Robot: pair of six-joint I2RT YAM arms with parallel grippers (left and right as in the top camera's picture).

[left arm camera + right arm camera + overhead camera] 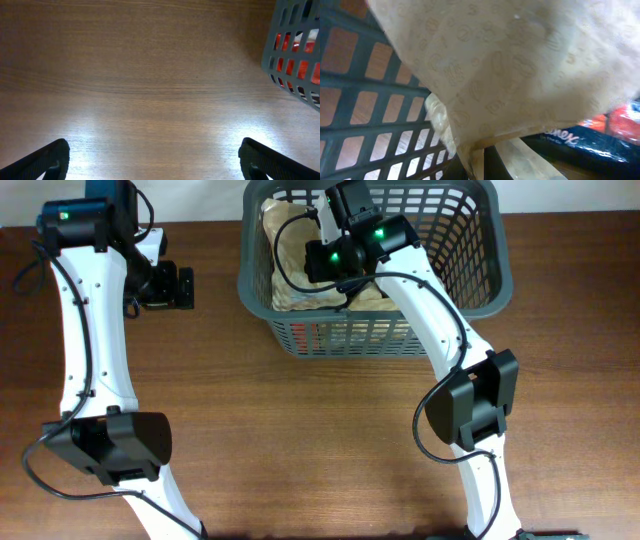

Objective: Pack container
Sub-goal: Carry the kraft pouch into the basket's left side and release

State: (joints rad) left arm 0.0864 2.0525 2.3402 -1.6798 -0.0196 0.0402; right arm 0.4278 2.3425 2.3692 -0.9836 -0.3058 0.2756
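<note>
The container, a large dark grey lattice basket, stands at the far middle of the table. A crumpled brown paper bag lies in its left half. My right gripper reaches into the basket over the bag. In the right wrist view its fingers sit close together on a fold of the paper bag, beside the basket wall. My left gripper is open and empty over bare table left of the basket; its fingers are spread wide apart.
Under the bag lie a dark blue tissue pack and a red packet. The left wrist view shows the basket's corner, with red showing through the slots. The table is brown wood.
</note>
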